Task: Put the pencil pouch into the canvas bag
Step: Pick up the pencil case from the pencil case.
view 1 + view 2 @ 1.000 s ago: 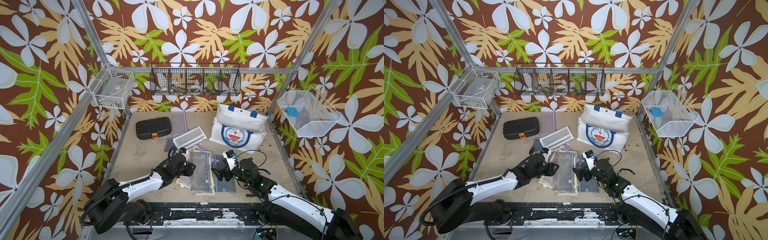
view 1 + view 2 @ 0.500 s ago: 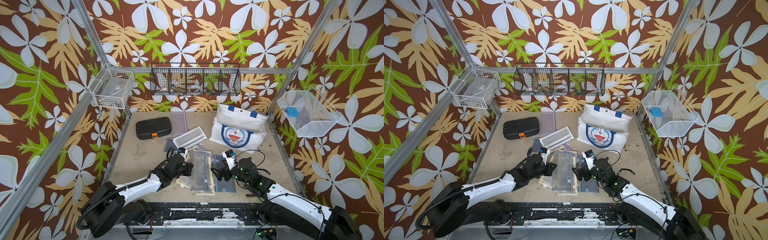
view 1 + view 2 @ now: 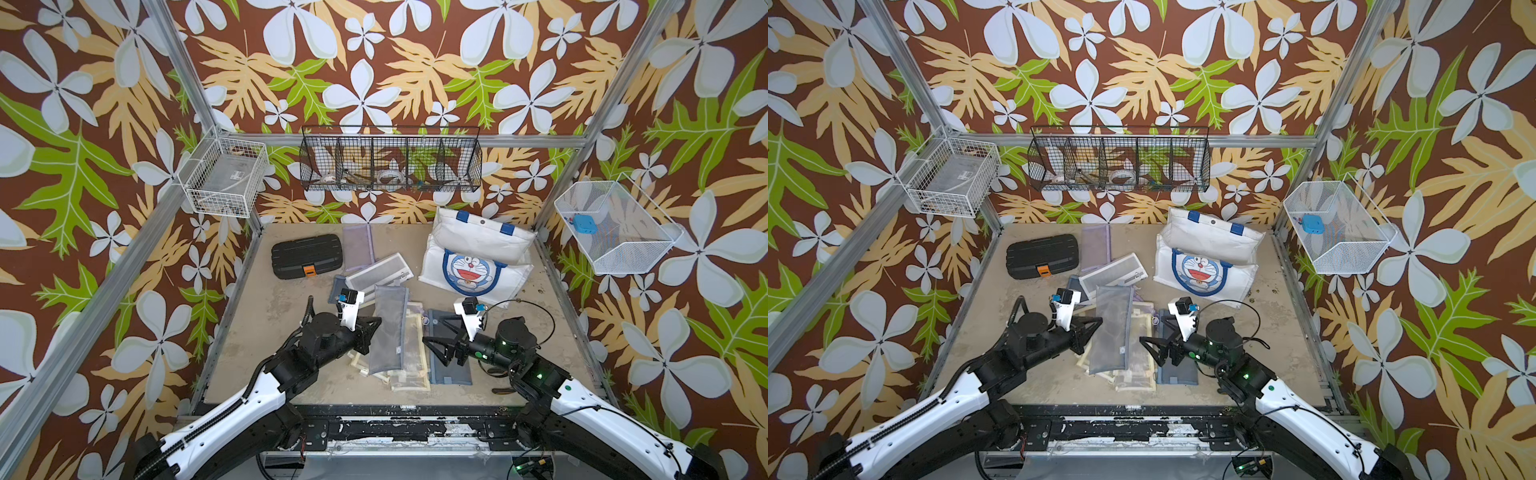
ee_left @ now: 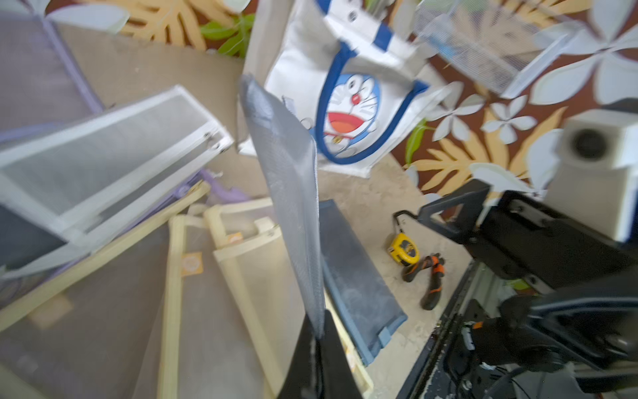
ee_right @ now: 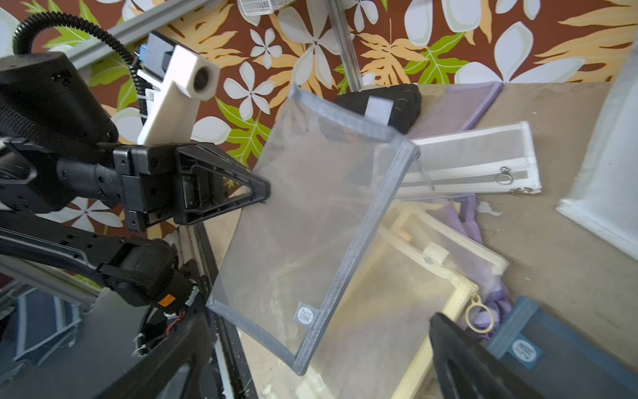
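Under both end effectors spreads the sandy counter [image 3: 266, 332]. Beyond the right end effector [image 3: 436, 338], toward the back wall, the canvas bag [image 3: 478, 257] sits slumped with its cartoon face showing. Between the two end effectors lies a heap of flat mesh pouches [image 3: 411, 361], edged in cream, blue and purple. Held up over that heap is the pencil pouch [image 3: 388, 328], grey mesh with a grey border. The left end effector [image 3: 371, 332] is clamped tight on one long edge of it, and the pouch is well apart from the bag. Beyond the left end effector a black case [image 3: 307, 259] lies near the back wall. The right end effector stands spread wide and holds nothing, just beside the pouch's free edge. Near it on the counter lie a yellow tape measure [image 4: 404, 248] and orange-handled pliers [image 4: 428, 279].
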